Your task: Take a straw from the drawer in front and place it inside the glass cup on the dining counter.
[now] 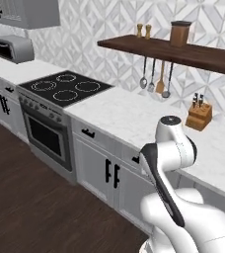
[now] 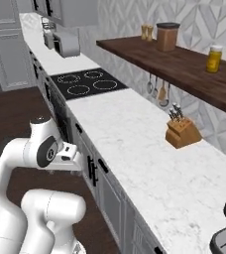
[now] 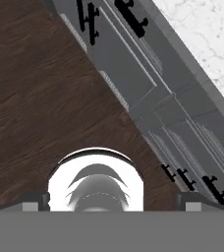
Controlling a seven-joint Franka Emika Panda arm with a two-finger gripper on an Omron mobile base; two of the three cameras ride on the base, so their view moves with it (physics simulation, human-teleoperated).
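My gripper [image 3: 113, 200] hangs over the dark wood floor and looks down at the foot of the grey cabinets. Its two dark fingertips [image 3: 35, 199] stand far apart at the view's lower corners, open, with nothing between them. A light grey drawer [image 1: 91, 134] with a black bar handle sits shut under the marble worktop, left of my arm. The drawer [image 3: 131, 17] also shows at the top of the hand view, beside the worktop's edge. The straw, the glass cup and the dining counter are out of view.
Grey cabinet doors [image 1: 109, 174] with black handles stand below the drawers. A black stove [image 1: 65, 89] with its oven is to the left. A knife block [image 1: 199, 116] stands on the worktop [image 2: 135, 149]. A wooden shelf [image 2: 184, 64] runs above it.
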